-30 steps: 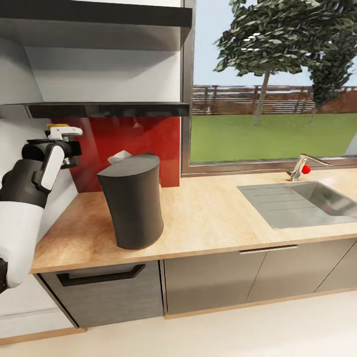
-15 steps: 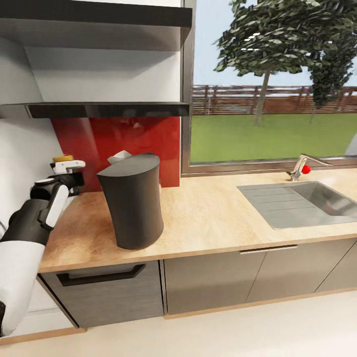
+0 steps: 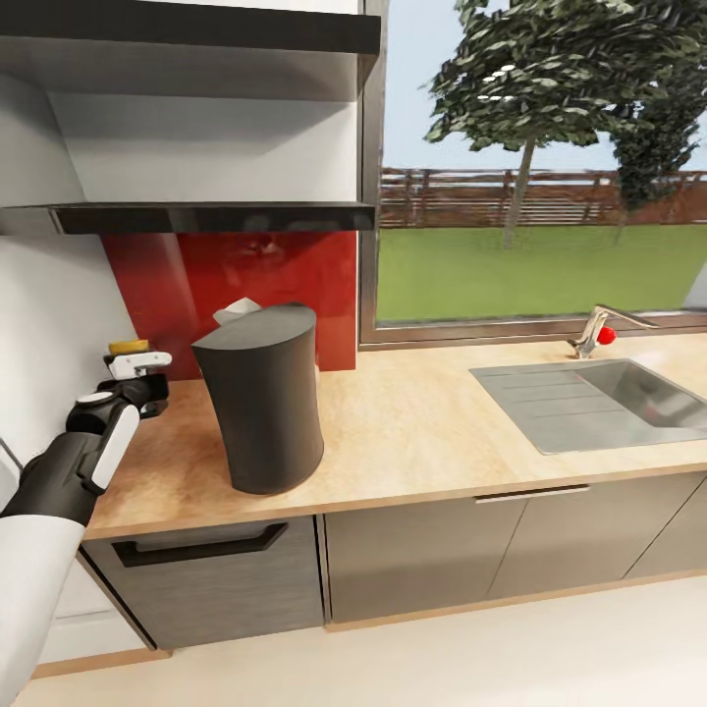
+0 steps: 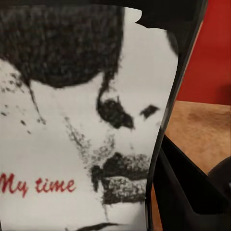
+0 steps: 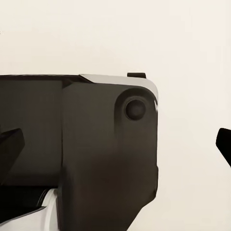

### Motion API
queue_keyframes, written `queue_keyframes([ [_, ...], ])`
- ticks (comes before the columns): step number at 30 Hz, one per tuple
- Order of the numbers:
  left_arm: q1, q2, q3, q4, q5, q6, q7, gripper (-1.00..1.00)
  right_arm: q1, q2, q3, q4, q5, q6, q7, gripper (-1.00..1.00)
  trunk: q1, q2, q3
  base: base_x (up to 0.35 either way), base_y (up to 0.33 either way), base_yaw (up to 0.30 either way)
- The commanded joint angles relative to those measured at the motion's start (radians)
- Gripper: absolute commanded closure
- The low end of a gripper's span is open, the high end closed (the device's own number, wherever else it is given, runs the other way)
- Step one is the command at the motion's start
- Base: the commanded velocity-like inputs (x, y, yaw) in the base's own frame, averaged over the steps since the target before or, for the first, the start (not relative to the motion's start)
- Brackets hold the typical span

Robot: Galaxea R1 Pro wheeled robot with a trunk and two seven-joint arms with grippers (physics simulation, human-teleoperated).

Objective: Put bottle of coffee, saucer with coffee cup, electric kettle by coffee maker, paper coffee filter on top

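At the left edge of the head view, the left gripper (image 3: 133, 378) is clamped on the bottle of coffee (image 4: 77, 139), its tan cap showing above, low over the worktop (image 3: 412, 422) beside the coffee maker (image 3: 263, 398); I cannot tell the right gripper's state

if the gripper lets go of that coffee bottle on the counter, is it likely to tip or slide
The bottle of coffee looks rigid, so the left gripper probably won't deform it. Its paper label likely grips better than bare glass, so slipping seems unlikely. Small and narrow with a tan-gold cap on top, it could tip if released tilted above the kitchen countertop.
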Motion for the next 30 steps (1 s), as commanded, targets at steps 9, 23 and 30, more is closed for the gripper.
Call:
queue_keyframes([
  [9,0.058,0.004,0.0,-0.011,0.003,0.001,0.006,1.0,-0.001,0.001,-0.002,0.0,0.0,-0.003,-0.001,-1.0,0.001,-0.002,-0.002,0.0,0.0,0.0],
  [23,0.165,-0.011,-0.1,-0.012,0.004,-0.231,0.009,1.0,-0.001,0.002,-0.003,0.002,0.0,-0.003,-0.001,-1.0,0.001,-0.002,-0.002,0.0,0.0,0.0],
  [30,0.196,-0.011,-0.147,-0.012,0.004,-0.235,0.012,1.0,-0.001,0.001,-0.004,0.002,0.001,-0.003,-0.001,-1.0,0.001,-0.002,-0.002,0.0,0.0,0.0],
])
